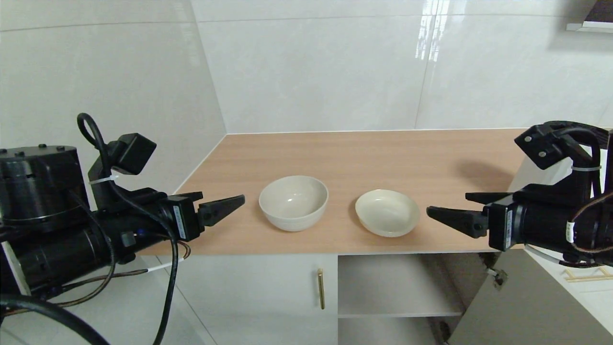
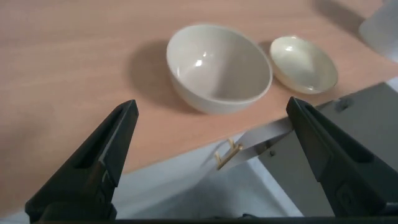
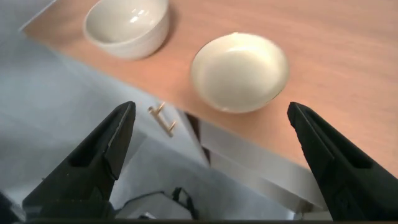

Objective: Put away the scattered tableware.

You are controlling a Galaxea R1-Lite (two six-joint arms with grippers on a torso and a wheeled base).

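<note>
Two cream bowls stand empty near the front edge of the wooden counter [image 1: 383, 153]. The deep bowl [image 1: 293, 201] [image 2: 217, 68] [image 3: 127, 26] is on the left and the shallow bowl [image 1: 387, 212] [image 2: 304, 64] [image 3: 239, 71] on the right, a small gap between them. My left gripper [image 1: 223, 196] [image 2: 211, 106] hovers open and empty just left of the deep bowl, at rim height. Opposite it, my right gripper [image 1: 447, 203] [image 3: 210, 107] is open and empty just right of the shallow bowl, its fingers pointing toward the bowl.
Below the counter a cabinet compartment with a white shelf [image 1: 383, 314] stands open, its grey door [image 1: 527, 306] swung out to the right. Left of it is a closed door with a brass handle [image 1: 320, 288]. White tiled walls bound the counter at the back and left.
</note>
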